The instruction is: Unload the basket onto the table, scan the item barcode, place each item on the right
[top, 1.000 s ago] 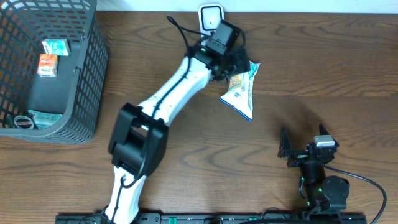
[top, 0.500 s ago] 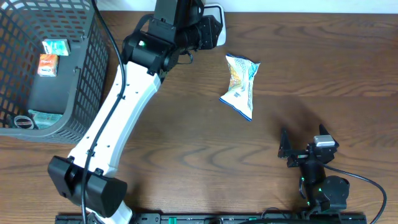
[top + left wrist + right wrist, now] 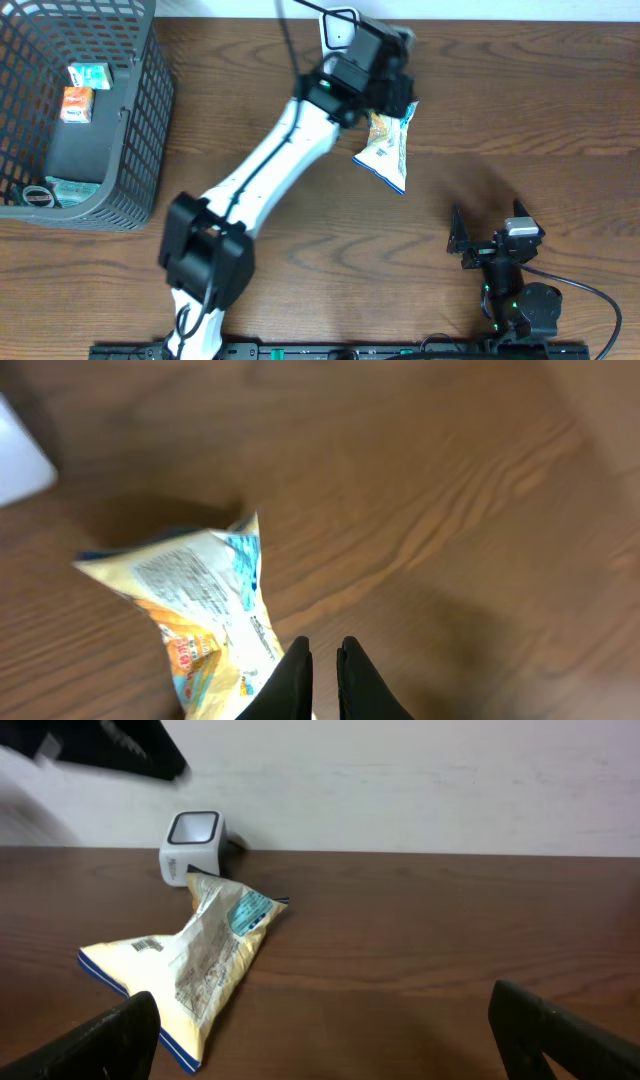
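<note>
The item, a yellow and white snack bag (image 3: 386,150) with a blue edge, lies flat on the wooden table just below the white barcode scanner (image 3: 338,24). My left gripper (image 3: 390,100) hovers over the bag's top end. In the left wrist view its black fingers (image 3: 323,652) are shut along the bag's (image 3: 200,610) right edge; I cannot tell whether they pinch it. My right gripper (image 3: 459,238) rests open near the front right. Its view shows the bag (image 3: 195,965), a barcode (image 3: 147,946) on its left corner, and the scanner (image 3: 193,842) behind.
A dark grey plastic basket (image 3: 140,120) holding several small packs stands at the left edge of the table. A corner of the scanner (image 3: 20,460) shows at the left of the left wrist view. A white wall runs along the table's far side.
The left arm swung off to the left and came back over the bag's top end, and its jaws closed. The bag and the right arm have not moved.
</note>
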Action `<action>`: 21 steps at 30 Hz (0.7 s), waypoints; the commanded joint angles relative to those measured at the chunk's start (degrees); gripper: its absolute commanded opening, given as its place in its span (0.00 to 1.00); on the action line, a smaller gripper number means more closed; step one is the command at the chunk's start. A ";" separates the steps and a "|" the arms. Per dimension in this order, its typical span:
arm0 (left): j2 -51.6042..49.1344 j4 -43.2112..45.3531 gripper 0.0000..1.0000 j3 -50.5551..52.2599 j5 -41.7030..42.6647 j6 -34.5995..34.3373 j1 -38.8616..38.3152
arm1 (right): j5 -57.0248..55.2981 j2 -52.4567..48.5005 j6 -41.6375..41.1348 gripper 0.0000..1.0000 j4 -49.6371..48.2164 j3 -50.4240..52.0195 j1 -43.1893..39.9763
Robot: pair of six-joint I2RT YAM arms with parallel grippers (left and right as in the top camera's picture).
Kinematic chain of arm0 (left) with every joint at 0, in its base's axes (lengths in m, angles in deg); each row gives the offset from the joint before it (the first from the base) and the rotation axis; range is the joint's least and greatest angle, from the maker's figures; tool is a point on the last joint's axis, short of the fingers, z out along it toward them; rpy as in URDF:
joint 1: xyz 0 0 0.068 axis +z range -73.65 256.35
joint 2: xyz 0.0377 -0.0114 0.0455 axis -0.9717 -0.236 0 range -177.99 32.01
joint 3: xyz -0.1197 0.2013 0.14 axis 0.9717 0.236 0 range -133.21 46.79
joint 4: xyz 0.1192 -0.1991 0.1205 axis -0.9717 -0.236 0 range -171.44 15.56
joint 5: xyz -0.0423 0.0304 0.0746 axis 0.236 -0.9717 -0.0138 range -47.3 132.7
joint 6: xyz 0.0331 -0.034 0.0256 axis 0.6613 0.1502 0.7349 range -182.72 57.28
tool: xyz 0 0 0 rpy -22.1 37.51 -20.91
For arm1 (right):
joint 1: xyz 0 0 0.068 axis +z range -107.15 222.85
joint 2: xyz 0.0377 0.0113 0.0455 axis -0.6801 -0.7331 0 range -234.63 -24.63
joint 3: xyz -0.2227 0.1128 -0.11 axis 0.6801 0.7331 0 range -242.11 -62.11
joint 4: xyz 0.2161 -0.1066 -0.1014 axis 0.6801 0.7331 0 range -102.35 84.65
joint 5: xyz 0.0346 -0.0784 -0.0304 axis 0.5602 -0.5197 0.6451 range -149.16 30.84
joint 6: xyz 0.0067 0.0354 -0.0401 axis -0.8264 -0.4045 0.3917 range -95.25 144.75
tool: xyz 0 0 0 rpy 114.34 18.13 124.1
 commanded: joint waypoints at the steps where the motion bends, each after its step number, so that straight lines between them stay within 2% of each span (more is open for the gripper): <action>1: -3.39 0.48 0.10 -0.02 -5.14 3.69 -0.90 | 0.15 0.31 0.63 0.99 0.26 0.04 0.39; 10: -12.13 0.13 0.11 -0.02 -5.38 4.11 -1.09 | 0.15 0.31 0.63 0.99 0.26 0.04 0.39; 15: -17.46 -1.62 0.11 -0.02 -6.05 10.14 -1.09 | 0.15 0.31 0.63 0.99 0.26 0.04 0.39; 17: -18.27 -3.34 0.11 -0.02 -10.21 11.43 -1.09 | 0.15 0.31 0.63 0.99 0.26 0.04 0.39; 21: -16.61 -5.90 0.11 -0.04 -24.33 11.45 -0.94 | 0.15 0.31 0.63 0.99 0.26 0.04 0.39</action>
